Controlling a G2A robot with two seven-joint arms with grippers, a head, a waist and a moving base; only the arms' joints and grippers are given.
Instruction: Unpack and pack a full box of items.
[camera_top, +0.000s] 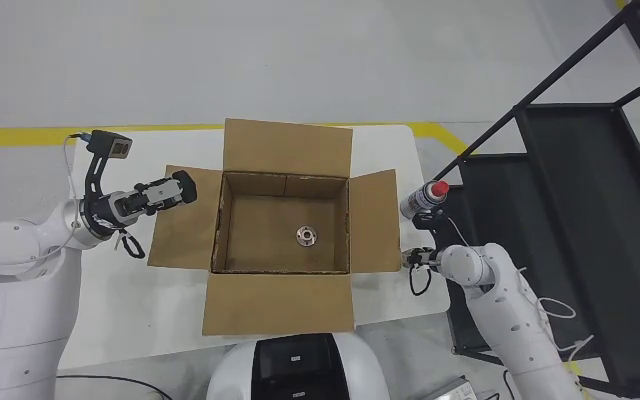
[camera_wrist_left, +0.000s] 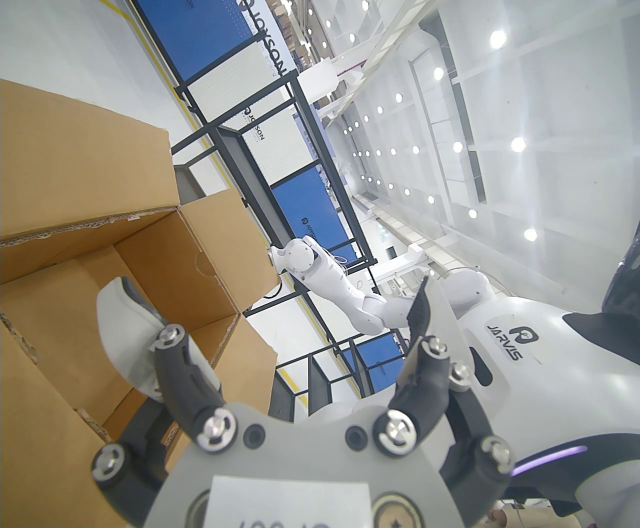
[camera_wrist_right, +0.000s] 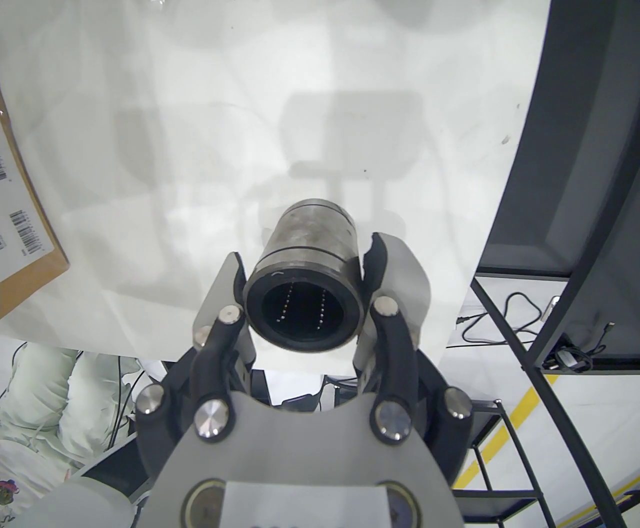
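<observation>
At the counter's (camera_top: 385, 145) left side, the left gripper (camera_top: 178, 188) hangs over the outer flap of the open cardboard box (camera_top: 285, 150). Its fingers (camera_wrist_left: 125, 320) are spread wide with nothing between them. Down on the box floor lies a single small flanged metal part (camera_top: 306, 235), apart from every wall. Just past the right flap a red-capped canister (camera_top: 425, 198) stands on the counter. Near it, low above the counter's front right corner, is the right gripper (camera_wrist_right: 304, 280). Its fingers (camera_wrist_right: 395, 280) are clamped on a steel linear bearing (camera_wrist_right: 310, 240), which is held roughly upright with its open bore facing the wrist and rows of balls glinting inside. Farther right stands a black rack (camera_top: 570, 200). The bearing looks dense for its size, rigid and smooth-skinned, so it would probably slide in a loose pinch and roll if laid on its side. The present hold, across the barrel but close to its near end, leaves most of the weight hanging below. A grip at mid-length would be steadier, and setting it down on end would stop it wandering.
</observation>
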